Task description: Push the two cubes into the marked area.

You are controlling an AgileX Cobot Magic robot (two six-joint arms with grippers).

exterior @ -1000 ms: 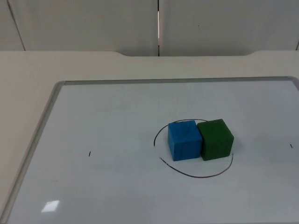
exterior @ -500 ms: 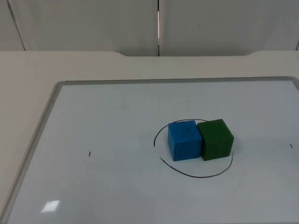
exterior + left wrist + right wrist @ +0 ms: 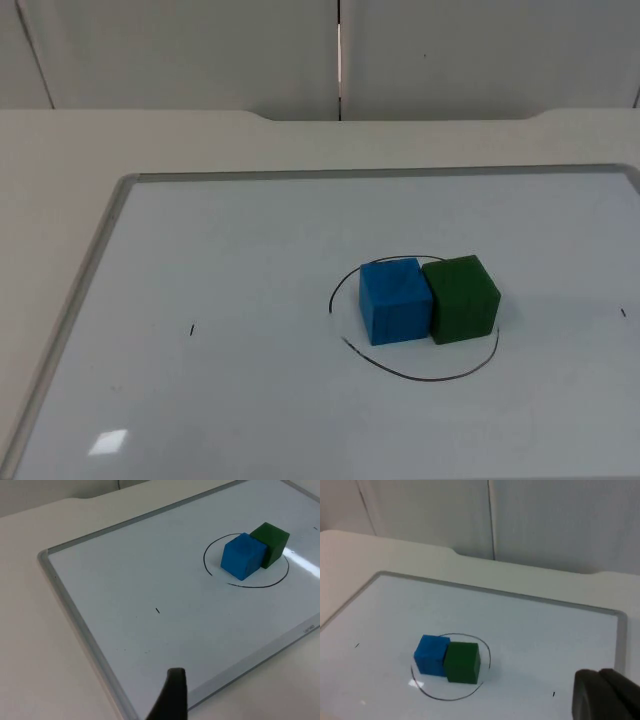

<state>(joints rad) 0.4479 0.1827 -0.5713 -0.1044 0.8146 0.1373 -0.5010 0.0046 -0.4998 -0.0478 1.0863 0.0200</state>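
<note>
Blue cube (image 3: 396,301) and green cube (image 3: 462,299) sit side by side, touching, inside the drawn ring (image 3: 420,377) on the whiteboard (image 3: 200,250). Judged from this, the pushing looks done. Left gripper (image 3: 170,695) hangs near the board's edge, well apart from the cubes; right gripper (image 3: 602,692) likewise off to the side. Cannot tell how far the left is open; the right is shut; neither holds anything that shows. Risk: the green cube lies close to the line, so any stray sweep from that side could nudge it across or separate the pair.
</note>
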